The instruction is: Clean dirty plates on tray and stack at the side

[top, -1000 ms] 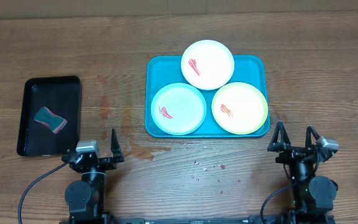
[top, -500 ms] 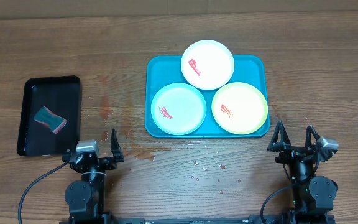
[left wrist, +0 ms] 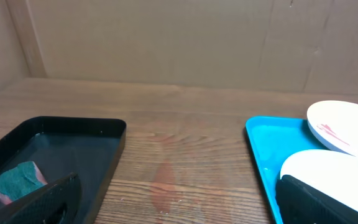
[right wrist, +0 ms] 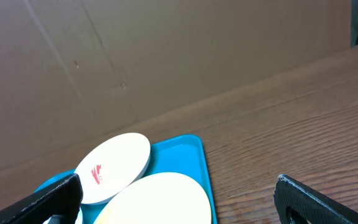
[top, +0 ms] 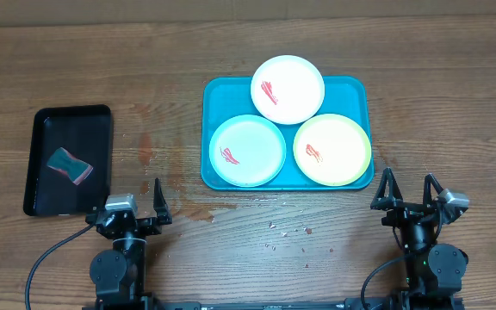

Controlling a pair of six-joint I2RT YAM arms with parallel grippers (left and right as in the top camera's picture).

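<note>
Three red-smeared plates, white plate, mint-blue plate and yellow-green plate, sit on the turquoise tray. The left gripper and right gripper have their fingers spread apart.

Wooden table, grain running sideways, carrying a blue tray right of centre, a black tray well left – reddish stains between, crumbs nearer.

Open tabletop between black tray and turquoise tray, plates crowding it
</note>
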